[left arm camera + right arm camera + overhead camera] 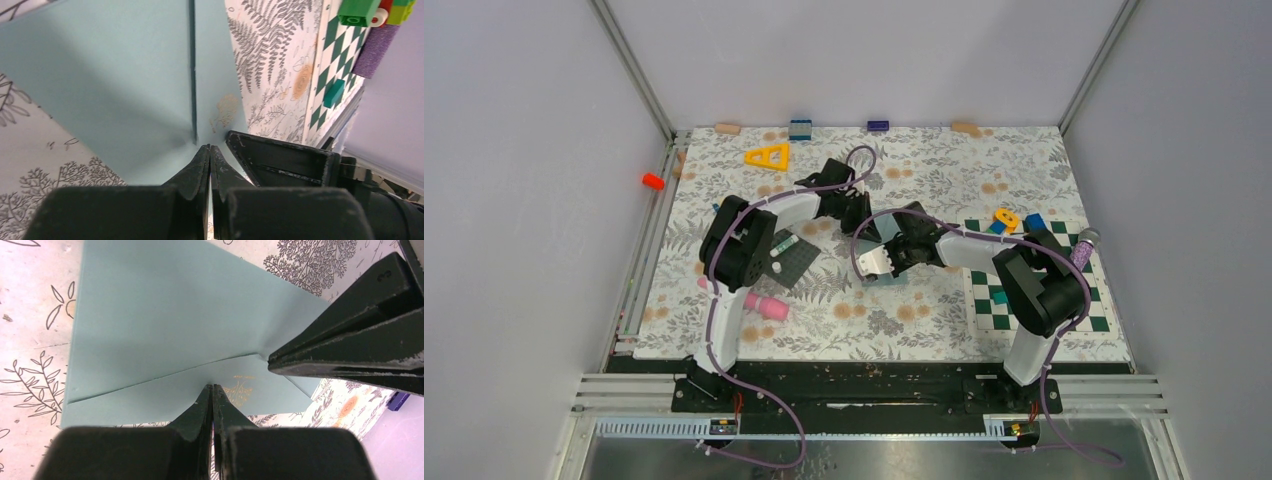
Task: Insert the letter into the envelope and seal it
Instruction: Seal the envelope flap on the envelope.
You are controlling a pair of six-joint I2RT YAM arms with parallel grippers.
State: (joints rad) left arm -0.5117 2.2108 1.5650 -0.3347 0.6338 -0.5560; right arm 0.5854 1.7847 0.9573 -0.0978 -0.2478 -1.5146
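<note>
Where both meet on envelope (115, 75), left hand (210, 147), right hand (213, 386) angle down, jaws closed.

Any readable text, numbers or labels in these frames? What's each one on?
"3": apparently moulded on a finger of the left gripper, in the right wrist view.
Not legible: gold stamp on the envelope; no letters can be made out.
Too small to read: small label on the dark mat.
Nothing else readable.
</note>
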